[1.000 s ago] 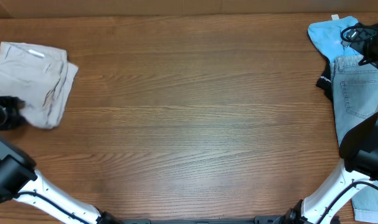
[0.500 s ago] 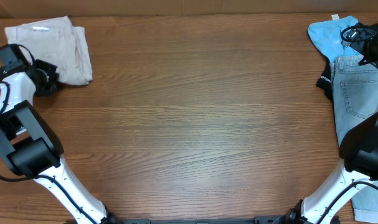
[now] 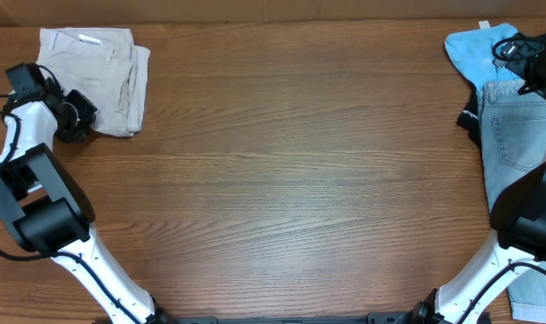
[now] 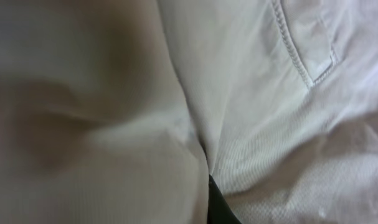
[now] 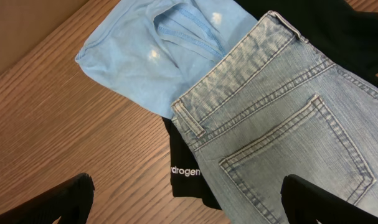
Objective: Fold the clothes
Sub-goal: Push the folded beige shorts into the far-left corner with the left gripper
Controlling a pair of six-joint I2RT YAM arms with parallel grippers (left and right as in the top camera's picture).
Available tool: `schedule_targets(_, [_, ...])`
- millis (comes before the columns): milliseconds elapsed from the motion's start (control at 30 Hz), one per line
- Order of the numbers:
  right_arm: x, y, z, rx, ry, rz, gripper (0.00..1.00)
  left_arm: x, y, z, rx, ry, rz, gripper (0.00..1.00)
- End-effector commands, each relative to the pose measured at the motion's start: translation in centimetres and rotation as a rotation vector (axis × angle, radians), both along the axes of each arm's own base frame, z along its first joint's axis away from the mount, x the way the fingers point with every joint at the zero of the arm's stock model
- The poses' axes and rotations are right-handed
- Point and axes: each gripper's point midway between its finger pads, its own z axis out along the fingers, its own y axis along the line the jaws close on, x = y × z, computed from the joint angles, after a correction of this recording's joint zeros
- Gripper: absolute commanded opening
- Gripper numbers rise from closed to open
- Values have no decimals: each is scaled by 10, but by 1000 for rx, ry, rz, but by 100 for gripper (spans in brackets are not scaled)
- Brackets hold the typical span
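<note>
The folded pale beige khaki shorts (image 3: 97, 76) lie at the table's far left corner, white waistband label upward. My left gripper (image 3: 77, 120) is at their near left edge and is shut on the fabric. The left wrist view is filled with khaki cloth (image 4: 257, 93), with a sliver of dark finger (image 4: 220, 205). My right gripper (image 3: 524, 49) hangs open and empty above the pile at far right; its fingers (image 5: 192, 199) show spread wide. The pile holds light-blue denim jeans (image 3: 515, 126) (image 5: 282, 124), a sky-blue top (image 3: 470, 54) (image 5: 145, 56) and a black garment (image 3: 470, 117) (image 5: 185, 174).
The brown wooden table (image 3: 281, 180) stretches between the two arms. The pile at the right runs along the table's right edge towards the front. The left arm's base stands at the near left.
My left gripper has carried the khaki shorts from the left edge away from me and to the right, to the far left corner. The right arm and the pile have not moved.
</note>
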Motion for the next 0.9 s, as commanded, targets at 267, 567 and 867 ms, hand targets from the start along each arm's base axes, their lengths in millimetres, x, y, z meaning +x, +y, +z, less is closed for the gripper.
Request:
schedule_targets(267, [3,1,11,-6,-28,-2,100,11,27,-31,-20,0,369,4])
schedule_targets(567, [3,1,11,-6,-28,-2,100,-33,76,-44,-21,78,574,4])
schedule_targets(867, [3,1,11,-6,-29,-2,100,-53,88,-46,-244,60,730,4])
